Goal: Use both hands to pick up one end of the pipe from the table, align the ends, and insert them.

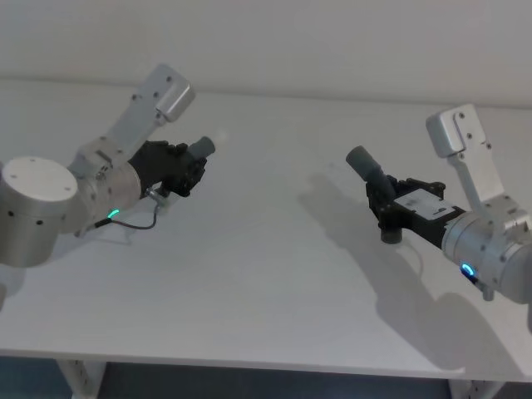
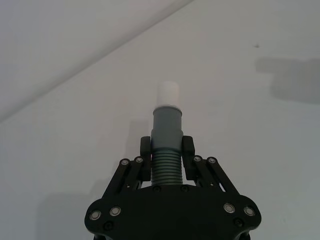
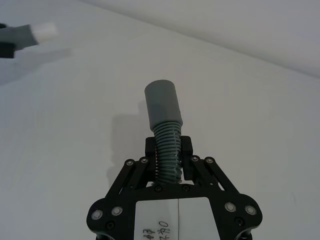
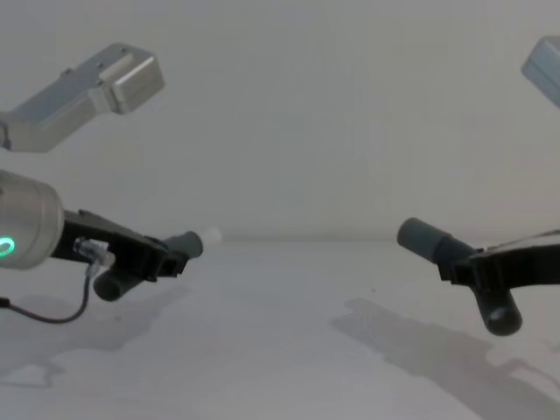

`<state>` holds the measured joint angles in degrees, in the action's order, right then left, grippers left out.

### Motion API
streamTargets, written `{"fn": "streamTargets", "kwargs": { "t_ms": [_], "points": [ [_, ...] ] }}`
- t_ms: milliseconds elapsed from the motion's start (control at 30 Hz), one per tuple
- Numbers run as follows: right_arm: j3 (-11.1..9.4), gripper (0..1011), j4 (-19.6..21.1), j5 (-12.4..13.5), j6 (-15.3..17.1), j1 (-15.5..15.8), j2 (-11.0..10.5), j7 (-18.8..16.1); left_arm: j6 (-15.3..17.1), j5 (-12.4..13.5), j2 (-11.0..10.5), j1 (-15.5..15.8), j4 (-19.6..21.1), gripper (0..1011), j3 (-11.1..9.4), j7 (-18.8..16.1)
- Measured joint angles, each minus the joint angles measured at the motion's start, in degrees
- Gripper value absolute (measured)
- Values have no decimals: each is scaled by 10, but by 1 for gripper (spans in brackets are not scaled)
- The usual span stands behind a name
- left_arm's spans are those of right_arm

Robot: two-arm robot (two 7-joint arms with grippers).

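Note:
My left gripper (image 1: 189,170) is shut on the ribbed middle of a dark-grey pipe piece (image 2: 166,145), held above the white table (image 1: 249,274) at the left. Its narrow white plug tip (image 2: 168,93) points toward the centre and shows in the chest view as the same tip (image 4: 211,234). At the right, my right gripper (image 1: 384,195) is shut on the second pipe piece (image 3: 166,140). Its wide smooth grey socket collar (image 1: 364,160) faces left toward the other piece. Both pieces hang in the air, well apart, and the left piece (image 3: 30,34) shows far off in the right wrist view.
The table's front edge (image 1: 249,364) runs along the bottom of the head view. Shadows of both arms fall on the surface under them. A thin black cable (image 1: 137,224) loops below the left wrist.

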<state>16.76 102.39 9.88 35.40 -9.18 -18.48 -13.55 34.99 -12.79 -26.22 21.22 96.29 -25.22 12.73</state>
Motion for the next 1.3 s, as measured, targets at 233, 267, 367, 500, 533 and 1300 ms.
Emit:
{"fn": "streamTargets", "kwargs": {
  "t_ms": [233,267,367,500,533,1300],
  "points": [
    [8,278,1,7,-33,-6,-32,-49,-28,8,-38,14,9,351,-12,57],
    [10,278,1,8,-41,-7,-38,-60,-31,8,-41,16,9,351,-13,62],
    [14,278,0,11,-58,-10,-53,-83,-44,10,-56,23,11,351,-17,88],
    [18,278,-2,15,-74,-14,-67,-106,-63,11,-73,31,11,351,-23,119],
    [20,278,-4,16,-83,-16,-73,-118,-70,11,-79,35,11,351,-25,133],
    [54,278,-20,37,-218,-33,-152,-256,-196,-18,-138,92,-25,351,-62,320]
  ]
}}
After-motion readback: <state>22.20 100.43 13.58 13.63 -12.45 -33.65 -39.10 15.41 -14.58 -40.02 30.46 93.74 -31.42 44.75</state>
